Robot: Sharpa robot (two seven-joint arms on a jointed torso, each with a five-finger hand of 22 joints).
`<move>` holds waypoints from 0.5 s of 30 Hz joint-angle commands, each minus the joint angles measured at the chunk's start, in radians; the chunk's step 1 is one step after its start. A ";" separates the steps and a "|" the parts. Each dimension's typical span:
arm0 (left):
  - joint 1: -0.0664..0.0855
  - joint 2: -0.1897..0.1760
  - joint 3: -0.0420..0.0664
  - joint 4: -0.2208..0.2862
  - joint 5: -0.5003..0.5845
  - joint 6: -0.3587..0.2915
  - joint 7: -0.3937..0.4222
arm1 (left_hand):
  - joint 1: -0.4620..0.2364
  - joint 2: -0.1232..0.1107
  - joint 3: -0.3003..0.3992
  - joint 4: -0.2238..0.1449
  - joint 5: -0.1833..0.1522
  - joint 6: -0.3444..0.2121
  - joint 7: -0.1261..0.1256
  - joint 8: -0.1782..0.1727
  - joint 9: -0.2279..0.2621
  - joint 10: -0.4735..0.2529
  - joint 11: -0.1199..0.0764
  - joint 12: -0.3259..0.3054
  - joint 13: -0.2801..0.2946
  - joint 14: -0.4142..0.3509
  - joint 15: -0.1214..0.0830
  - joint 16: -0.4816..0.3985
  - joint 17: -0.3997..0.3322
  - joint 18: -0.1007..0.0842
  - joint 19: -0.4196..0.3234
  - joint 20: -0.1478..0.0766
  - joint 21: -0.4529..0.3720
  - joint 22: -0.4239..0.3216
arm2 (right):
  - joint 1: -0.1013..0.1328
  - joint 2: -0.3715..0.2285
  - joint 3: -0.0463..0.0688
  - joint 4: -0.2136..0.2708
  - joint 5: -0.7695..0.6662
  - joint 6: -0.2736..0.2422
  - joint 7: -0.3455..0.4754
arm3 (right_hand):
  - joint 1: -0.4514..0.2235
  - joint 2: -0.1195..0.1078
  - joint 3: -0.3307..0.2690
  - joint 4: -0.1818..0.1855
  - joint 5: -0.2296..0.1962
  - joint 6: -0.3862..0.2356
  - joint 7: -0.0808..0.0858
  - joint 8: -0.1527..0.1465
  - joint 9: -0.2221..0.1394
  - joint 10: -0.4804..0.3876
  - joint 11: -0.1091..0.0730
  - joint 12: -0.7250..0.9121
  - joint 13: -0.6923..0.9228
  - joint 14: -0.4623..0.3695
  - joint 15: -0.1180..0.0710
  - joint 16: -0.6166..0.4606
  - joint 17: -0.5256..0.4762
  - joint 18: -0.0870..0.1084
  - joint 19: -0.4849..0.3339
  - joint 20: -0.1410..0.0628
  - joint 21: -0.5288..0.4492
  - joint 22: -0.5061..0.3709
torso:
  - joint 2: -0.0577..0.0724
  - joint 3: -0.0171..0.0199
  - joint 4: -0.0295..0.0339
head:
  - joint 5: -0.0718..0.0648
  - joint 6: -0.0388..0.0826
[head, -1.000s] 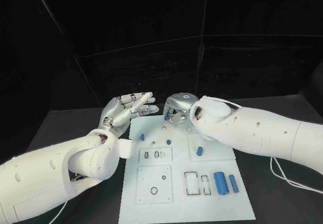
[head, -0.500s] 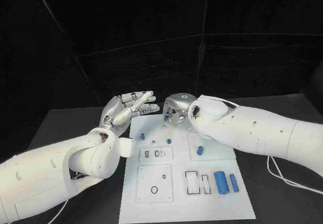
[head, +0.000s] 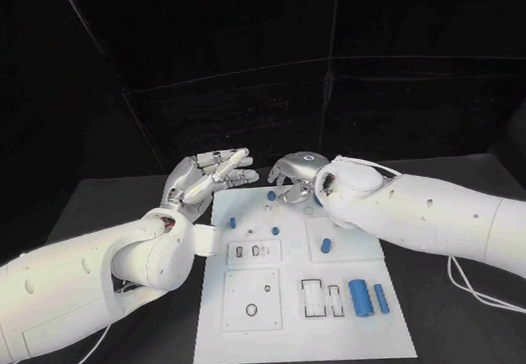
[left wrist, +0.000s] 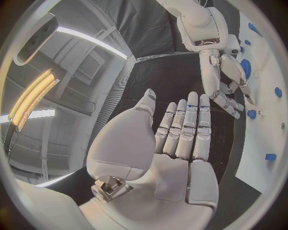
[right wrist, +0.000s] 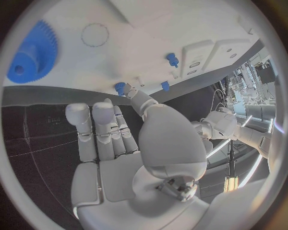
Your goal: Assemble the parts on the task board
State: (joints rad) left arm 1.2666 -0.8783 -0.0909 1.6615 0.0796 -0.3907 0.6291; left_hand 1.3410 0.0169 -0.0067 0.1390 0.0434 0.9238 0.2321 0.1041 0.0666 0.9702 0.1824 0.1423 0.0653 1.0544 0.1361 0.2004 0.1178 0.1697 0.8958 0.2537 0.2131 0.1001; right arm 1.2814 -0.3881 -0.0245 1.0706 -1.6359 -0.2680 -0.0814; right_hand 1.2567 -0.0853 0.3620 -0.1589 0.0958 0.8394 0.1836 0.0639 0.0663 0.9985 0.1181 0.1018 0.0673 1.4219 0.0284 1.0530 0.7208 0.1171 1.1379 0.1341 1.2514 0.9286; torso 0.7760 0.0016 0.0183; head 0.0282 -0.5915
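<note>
Nearest the robot, the task board [head: 302, 332], a white rectangular plate, lies lengthwise on the black surface [head: 83, 222], running away toward the two hands.

Near end of the board: two long blue cylinders [head: 368, 297] lie side by side at the right edge, one thicker than the other. Just left of them, two narrow upright rectangular outlines [head: 321, 297]; further left, a larger square outline [head: 250, 300] with a small ring marked in it.

Middle of the board: a short rounded blue part [head: 326, 245] lies toward the right edge; a small framed pair of slots [head: 252, 251] sits left of centre. Beyond these, a small blue peg [head: 274, 229] stands near the centre line and another blue peg [head: 230, 223] near the left edge.

Far end: a small blue piece [head: 272, 195] sits just by the fingertips of the right hand [head: 295, 177]. In the right wrist view a blue toothed gear [right wrist: 33, 51] lies flat on the board, well apart from the pegs.

Right hand: over the far end of the board, fingers curled downward; cannot tell whether it holds the blue piece.

Left hand [head: 208, 179]: raised beside the far left corner of the board, palm open, fingers straight and apart, holding nothing.
</note>
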 commanded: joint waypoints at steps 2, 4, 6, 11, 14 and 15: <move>0.002 -0.006 0.001 0.002 -0.006 0.013 0.006 | -0.001 0.008 0.001 -0.006 0.004 0.001 0.009 -0.004 -0.002 0.001 0.006 -0.004 -0.002 -0.002 0.005 -0.005 -0.002 0.013 0.007 -0.001 -0.006 -0.001 | 0.007 -0.073 0.001 0.077 0.047 -0.079 -0.022 | 0.011 0.004 -0.013 0.011 0.021 0.043 0.005 0.011 0.006 0.037 0.002 0.031 0.005 0.019 0.000 0.024 0.029 0.008 0.035 0.001 0.018 0.034 | -0.002 -0.0005 -0.0047 | -0.005 0.004; 0.003 -0.009 0.001 0.002 -0.006 0.014 0.006 | -0.001 0.008 0.001 -0.006 0.004 0.001 0.009 -0.004 -0.002 0.001 0.006 -0.004 -0.002 -0.002 0.005 -0.005 -0.002 0.013 0.007 -0.001 -0.006 -0.001 | 0.009 -0.142 0.002 0.143 0.094 -0.090 -0.038 | 0.002 0.004 -0.018 0.028 0.035 0.072 0.010 0.022 0.009 0.097 -0.001 0.066 0.013 0.034 -0.002 0.060 0.077 -0.001 0.070 0.001 0.045 0.084 | -0.003 -0.0009 -0.0070 | -0.010 0.007; 0.003 -0.012 0.001 0.002 -0.006 0.014 0.006 | -0.001 0.008 0.001 -0.006 0.004 0.001 0.009 -0.004 -0.002 0.001 0.006 -0.004 -0.002 -0.002 0.005 -0.005 -0.002 0.013 0.007 -0.001 -0.006 -0.001 | 0.011 -0.194 0.005 0.188 0.135 -0.083 -0.058 | -0.016 -0.001 -0.027 0.048 0.040 0.087 0.005 0.026 0.010 0.153 -0.012 0.097 0.024 0.043 -0.008 0.084 0.106 -0.008 0.094 -0.002 0.064 0.117 | -0.004 -0.0006 -0.0121 | -0.009 0.007; 0.003 -0.014 0.001 -0.002 -0.006 0.015 0.005 | -0.002 0.009 0.000 -0.007 0.004 0.000 0.009 -0.005 -0.002 0.001 0.006 -0.006 -0.002 -0.003 0.006 -0.006 -0.002 0.013 0.007 -0.001 -0.007 -0.002 | 0.012 -0.292 0.012 0.247 0.205 -0.037 -0.115 | -0.066 -0.053 -0.115 0.140 0.118 0.092 -0.035 0.023 0.006 0.323 -0.060 0.245 0.115 0.065 -0.048 0.159 0.203 -0.026 0.159 -0.038 0.118 0.212 | -0.007 0.0002 -0.0230 | -0.008 0.011; 0.003 -0.012 0.001 -0.005 -0.006 0.017 0.005 | -0.002 0.009 0.000 -0.007 0.004 0.000 0.009 -0.005 -0.002 0.001 0.006 -0.006 -0.002 -0.003 0.006 -0.006 -0.002 0.013 0.007 -0.001 -0.007 -0.002 | 0.012 -0.322 0.014 0.249 0.236 -0.005 -0.140 | -0.009 -0.059 -0.261 0.243 0.152 0.087 -0.033 0.034 0.005 0.220 -0.057 0.434 0.307 0.073 -0.058 0.248 0.318 -0.034 0.201 -0.063 0.156 0.276 | -0.006 0.0005 -0.0247 | -0.008 0.011; 0.003 -0.012 0.001 -0.006 -0.006 0.017 0.005 | -0.002 0.009 0.000 -0.007 0.004 0.000 0.009 -0.005 -0.002 0.001 0.006 -0.006 -0.002 -0.003 0.006 -0.006 -0.002 0.013 0.007 -0.001 -0.007 -0.002 | 0.012 -0.328 0.014 0.246 0.243 0.004 -0.146 | 0.001 -0.049 -0.266 0.252 0.164 0.084 -0.039 0.034 0.005 0.251 -0.064 0.477 0.336 0.078 -0.050 0.269 0.355 -0.047 0.210 -0.060 0.163 0.293 | -0.006 0.0010 -0.0246 | -0.009 0.011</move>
State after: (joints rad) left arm 1.2681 -0.8911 -0.0909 1.6565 0.0795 -0.3883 0.6285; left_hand 1.3410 0.0169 -0.0067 0.1390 0.0434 0.9238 0.2322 0.1043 0.0658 0.9702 0.1824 0.1424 0.0645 1.0544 0.1361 0.2004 0.1169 0.1694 0.8958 0.2537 0.2131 0.0989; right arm 1.2914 -0.7144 -0.0116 1.3139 -1.4681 -0.3022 -0.1701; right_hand 1.2447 -0.1389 0.1136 0.0793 0.2528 0.9282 0.1462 0.0956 0.0725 1.2586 0.0566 0.5464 0.3731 1.4668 -0.0203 1.3079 1.0560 0.0832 1.3412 0.0766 1.4091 1.2113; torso 0.7703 0.0017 -0.0023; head 0.0196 -0.5807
